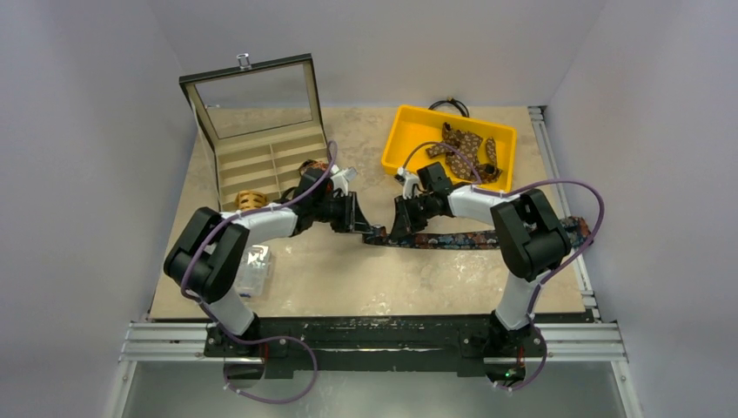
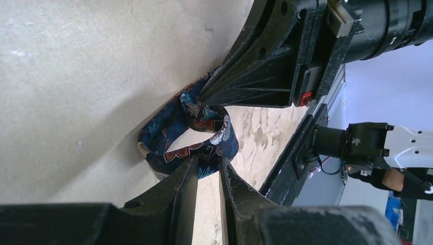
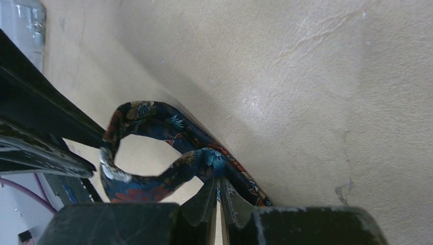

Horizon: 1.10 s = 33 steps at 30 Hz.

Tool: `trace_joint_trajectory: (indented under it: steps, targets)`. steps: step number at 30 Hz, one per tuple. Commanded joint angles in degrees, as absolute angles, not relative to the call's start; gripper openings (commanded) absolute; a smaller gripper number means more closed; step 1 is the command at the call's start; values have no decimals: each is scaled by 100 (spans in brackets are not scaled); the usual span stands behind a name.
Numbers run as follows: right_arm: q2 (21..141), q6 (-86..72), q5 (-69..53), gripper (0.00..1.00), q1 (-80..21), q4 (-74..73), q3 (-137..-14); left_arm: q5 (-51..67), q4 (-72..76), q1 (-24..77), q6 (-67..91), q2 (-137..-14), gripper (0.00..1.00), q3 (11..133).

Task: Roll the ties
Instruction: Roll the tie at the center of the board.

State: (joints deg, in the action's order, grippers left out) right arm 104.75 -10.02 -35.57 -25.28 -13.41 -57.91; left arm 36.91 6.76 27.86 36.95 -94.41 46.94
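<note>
- The navy floral tie (image 1: 461, 239) is lying flat along the tabletop (image 1: 348, 287) in front of the right arm. Its left end is curling up into one loose, open loop between the two grippers.
- It is looking light, limp and rather slick. The loop is sagging out of round in both wrist views, so it is probably going to spring open unless it is being pinched across its layers.
- The best hold, as I am judging it, is on the flat faces of the fabric at the loop's inner end, with the other gripper pressing on the outer wrap. The long tail is likely going to drag along easily.
- The right gripper (image 3: 218, 182) is clamping the tie where the loop is meeting the tail, jaws all but together on the cloth.
- The left gripper (image 2: 208, 162) is showing only a narrow slot, with the loop's near edge sitting at its tips. I cannot tell whether it is truly pinching.
- Farther out, brown dotted ties (image 1: 466, 146) are lying heaped in a yellow bin (image 1: 393, 139), and a tan coil (image 1: 251, 198) is sitting at the near side of the open compartment box (image 1: 261, 157).
</note>
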Motion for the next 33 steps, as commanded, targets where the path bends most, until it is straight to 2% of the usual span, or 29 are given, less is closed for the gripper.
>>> trace_joint_trajectory:
  steps: [1,6,12,14,17,20,33]
  targets:
    - [10268,-857,-3803,8,-2565,-1545,-6084,3935,959,2894,3823,-9658,20,5016]
    - [10043,-555,-3939,16,-2551,-2053,-6186,3905,894,2924,3829,-9824,20,5177]
    - [9630,-388,-4058,43,-2352,-2531,-6088,3822,776,3034,3709,-10015,20,5335]
    - [9525,-446,-4219,49,-2302,-2529,-6017,3802,720,3054,3671,-10106,20,5392]
    - [9489,-715,-4321,53,-2301,-2240,-5909,3829,683,3060,3641,-10212,20,5462]
    - [9686,-935,-4434,53,-2303,-2062,-5959,3865,645,3093,3639,-10296,19,5525]
    - [10277,-1189,-4402,32,-2297,-1630,-6032,3944,620,3201,3600,-10539,19,5682]
